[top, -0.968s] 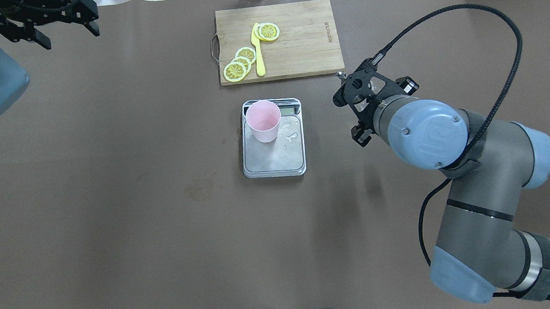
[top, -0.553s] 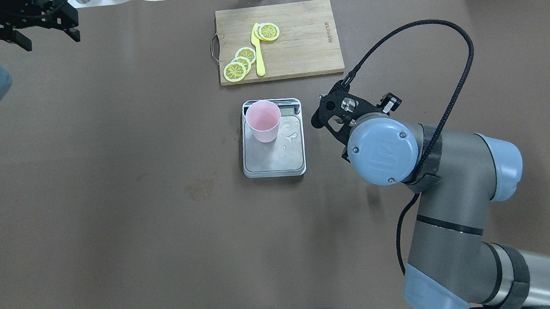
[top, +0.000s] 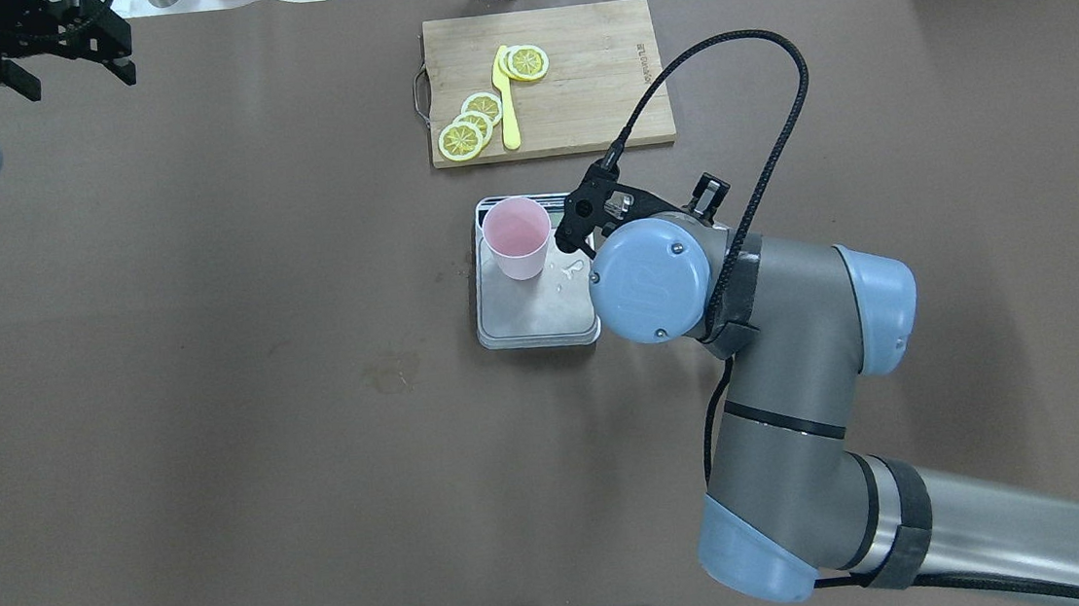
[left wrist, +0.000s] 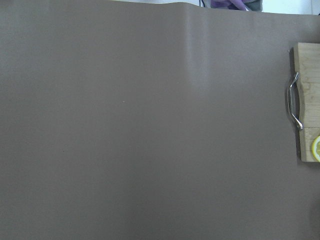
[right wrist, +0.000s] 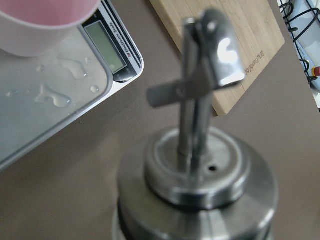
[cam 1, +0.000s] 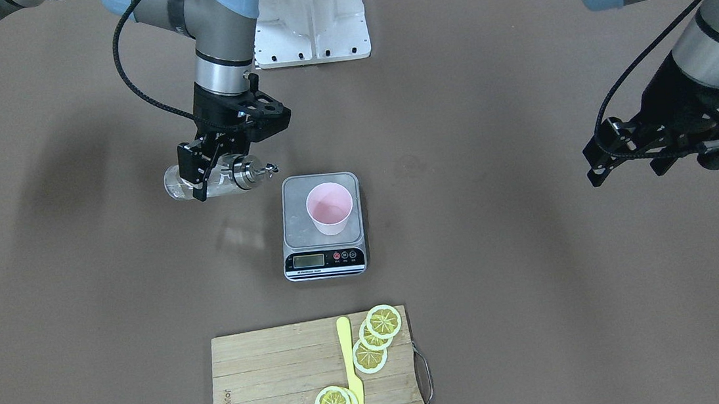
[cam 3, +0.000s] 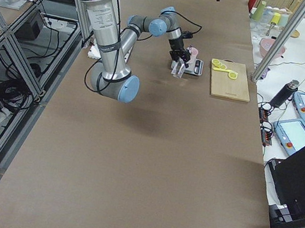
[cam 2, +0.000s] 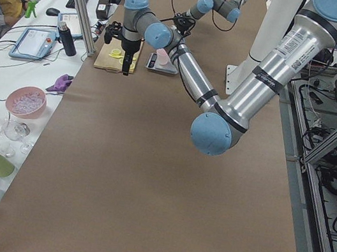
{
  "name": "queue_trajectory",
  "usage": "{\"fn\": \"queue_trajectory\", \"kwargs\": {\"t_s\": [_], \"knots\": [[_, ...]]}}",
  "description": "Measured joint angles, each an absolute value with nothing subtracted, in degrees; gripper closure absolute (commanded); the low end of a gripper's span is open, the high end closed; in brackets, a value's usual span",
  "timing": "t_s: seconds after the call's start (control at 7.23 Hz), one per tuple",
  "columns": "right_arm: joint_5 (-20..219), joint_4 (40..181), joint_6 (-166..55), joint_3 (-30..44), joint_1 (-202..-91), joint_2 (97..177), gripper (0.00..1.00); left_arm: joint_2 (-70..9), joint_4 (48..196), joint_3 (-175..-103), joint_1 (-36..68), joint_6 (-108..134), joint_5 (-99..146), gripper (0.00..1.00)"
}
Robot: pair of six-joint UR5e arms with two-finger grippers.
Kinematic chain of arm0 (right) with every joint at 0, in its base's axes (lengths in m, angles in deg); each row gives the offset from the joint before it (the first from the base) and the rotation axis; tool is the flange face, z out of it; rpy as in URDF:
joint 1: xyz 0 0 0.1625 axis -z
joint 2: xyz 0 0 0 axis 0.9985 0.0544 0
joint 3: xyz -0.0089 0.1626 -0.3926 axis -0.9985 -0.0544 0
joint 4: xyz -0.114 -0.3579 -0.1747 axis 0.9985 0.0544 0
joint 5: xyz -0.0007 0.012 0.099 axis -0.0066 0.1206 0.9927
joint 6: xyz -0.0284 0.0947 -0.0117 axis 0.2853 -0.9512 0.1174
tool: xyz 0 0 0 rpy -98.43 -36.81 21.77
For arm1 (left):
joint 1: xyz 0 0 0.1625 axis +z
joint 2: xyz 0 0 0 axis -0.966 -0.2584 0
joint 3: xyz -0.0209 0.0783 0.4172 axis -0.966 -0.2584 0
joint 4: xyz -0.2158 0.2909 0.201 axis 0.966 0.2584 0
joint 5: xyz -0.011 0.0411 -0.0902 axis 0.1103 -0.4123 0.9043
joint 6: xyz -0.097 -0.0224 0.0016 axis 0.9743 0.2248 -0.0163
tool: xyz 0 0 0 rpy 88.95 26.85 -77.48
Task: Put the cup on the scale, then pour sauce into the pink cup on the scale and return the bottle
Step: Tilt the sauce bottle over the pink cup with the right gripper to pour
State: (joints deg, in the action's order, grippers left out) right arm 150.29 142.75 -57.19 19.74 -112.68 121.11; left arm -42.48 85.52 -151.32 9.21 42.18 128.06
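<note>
The pink cup point(cam 1: 330, 209) stands upright on the far part of the scale point(cam 1: 300, 234), also seen from overhead point(top: 517, 237). My right gripper point(cam 1: 207, 177) is shut on the glass bottle point(cam 1: 225, 177), held nearly level above the table just beside the scale. Its metal spout point(cam 1: 260, 168) points toward the cup. In the right wrist view the cap and spout point(right wrist: 200, 165) fill the frame, with the cup's base point(right wrist: 40, 30) at top left. My left gripper point(cam 1: 626, 166) is open and empty, far off at the table's left back corner point(top: 75, 75).
Water drops point(top: 574, 269) lie on the scale's platform point(top: 531, 313). A wooden cutting board point(top: 580, 94) with lemon slices point(top: 470, 123) and a yellow knife point(top: 507, 101) lies just behind the scale. Its metal handle shows in the left wrist view point(left wrist: 292, 107).
My right arm has swung left with the bottle, from well right of the scale to its right edge. My left gripper has drifted further toward the back left corner.
</note>
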Motion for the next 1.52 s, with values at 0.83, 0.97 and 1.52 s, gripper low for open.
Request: {"fn": "queue_trajectory", "kwargs": {"t_s": [0.83, 0.97, 1.52], "knots": [[150.3, 146.0, -48.5, 10.5, -113.7, 114.1, 1.0, -42.5, 85.3, -151.2, 9.2, 42.2, 128.1, 0.05], [150.2, 147.8, -46.6, 10.3, -113.7, 113.8, 1.0, -42.5, 85.3, -151.3, 9.2, 42.2, 128.1, 0.05], [148.9, 156.0, -39.0, 9.1, -114.0, 110.1, 1.0, -42.4, 85.2, -151.6, 9.2, 42.2, 128.1, 0.05]]}}
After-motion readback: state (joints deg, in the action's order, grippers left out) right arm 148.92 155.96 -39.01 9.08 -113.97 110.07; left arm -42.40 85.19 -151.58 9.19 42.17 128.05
